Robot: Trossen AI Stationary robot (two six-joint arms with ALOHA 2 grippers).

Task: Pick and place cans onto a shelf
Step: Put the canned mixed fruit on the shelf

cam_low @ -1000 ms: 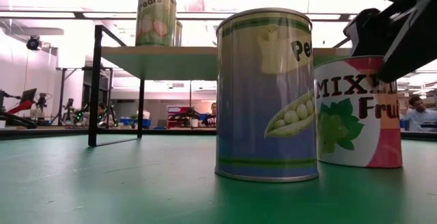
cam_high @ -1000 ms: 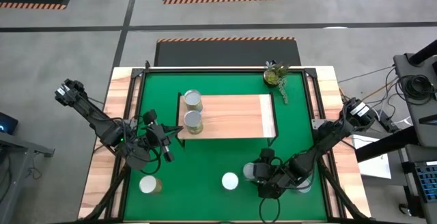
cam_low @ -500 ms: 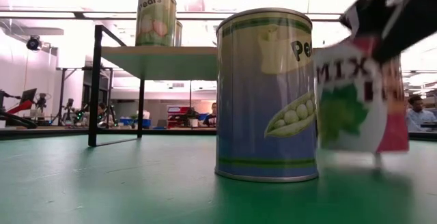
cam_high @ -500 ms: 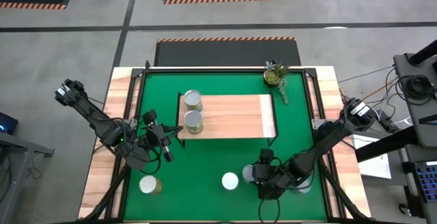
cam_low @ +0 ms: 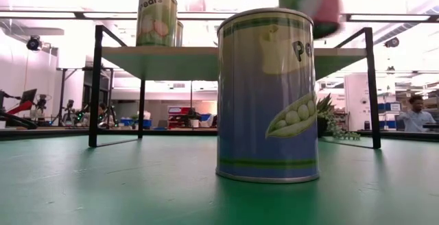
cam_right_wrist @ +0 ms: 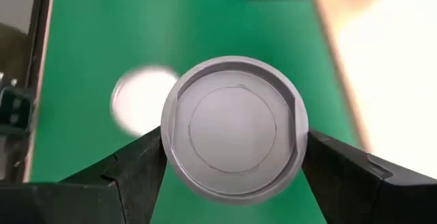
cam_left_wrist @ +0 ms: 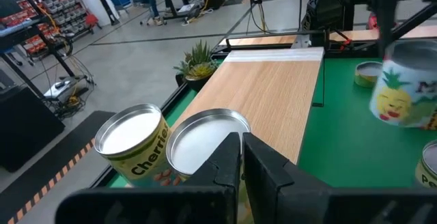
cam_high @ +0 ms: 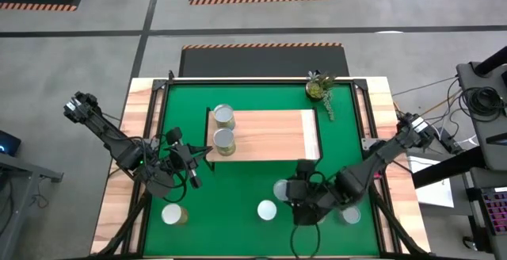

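My right end effector (cam_right_wrist: 232, 157) pinches a can (cam_right_wrist: 234, 137) between its two fingers, lifted off the green mat (cam_high: 238, 189) just near of the shelf (cam_high: 269, 135); the can stands upright, long axis vertical, silver top facing up. Two more cans (cam_high: 224, 117) stand upright on the shelf's left end. Another, a pea can (cam_low: 268, 95), stands upright on the mat near the table's (cam_high: 141, 125) near edge. My left end effector (cam_high: 194, 182), fingers pressed together, waits left of the shelf.

Right tool (cam_right_wrist: 232, 157) clamped wide, raised, left tool (cam_left_wrist: 242, 157) closed, higher
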